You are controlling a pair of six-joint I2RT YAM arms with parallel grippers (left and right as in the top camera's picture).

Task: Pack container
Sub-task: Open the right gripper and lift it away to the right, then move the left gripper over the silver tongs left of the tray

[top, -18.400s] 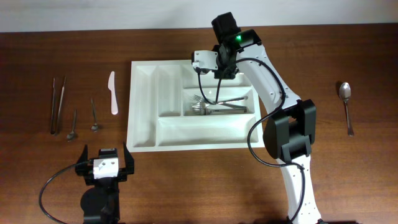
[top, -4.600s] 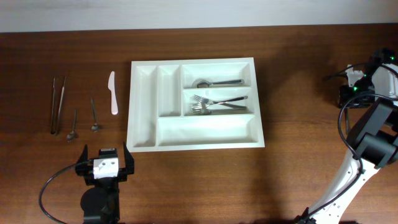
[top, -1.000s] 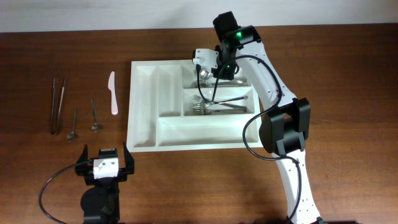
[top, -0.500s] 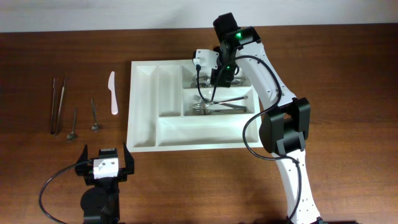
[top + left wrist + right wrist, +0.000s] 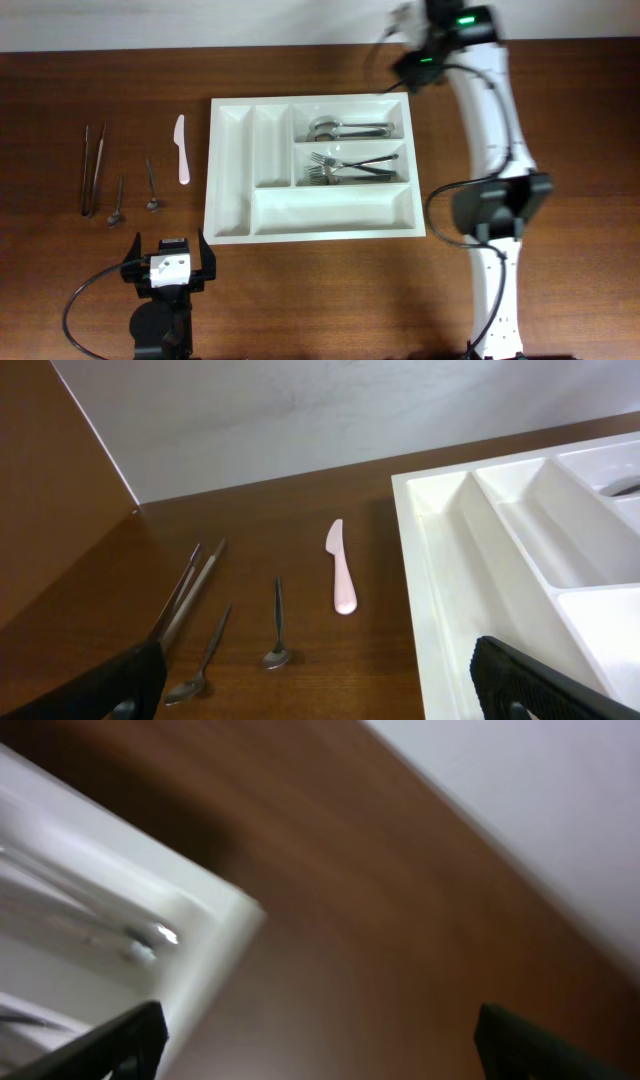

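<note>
The white container (image 5: 228, 170) lies mid-table, its left edge showing in the left wrist view (image 5: 440, 570). Its upper right compartment holds spoons (image 5: 345, 129); the one below holds forks (image 5: 345, 168). My right gripper (image 5: 320, 1050) is open and empty, raised beyond the tray's far right corner (image 5: 225, 915); in the overhead view it is a blur (image 5: 410, 62). My left gripper (image 5: 167, 250) rests open and empty near the front edge, left of the tray. On the table to the left lie a pale knife (image 5: 181, 150), two small spoons (image 5: 151, 188) (image 5: 117, 203) and tongs (image 5: 92, 168).
The left wrist view shows the knife (image 5: 341, 568), the small spoons (image 5: 277, 630) (image 5: 205, 660) and the tongs (image 5: 185, 595) ahead of my left gripper (image 5: 315, 690). A pale wall runs along the table's far edge. The right arm's column stands right of the tray (image 5: 490, 210).
My right gripper has opened over the upper right compartment, left a spoon there, then swung up and right to the table's far edge. The left arm has not moved.
</note>
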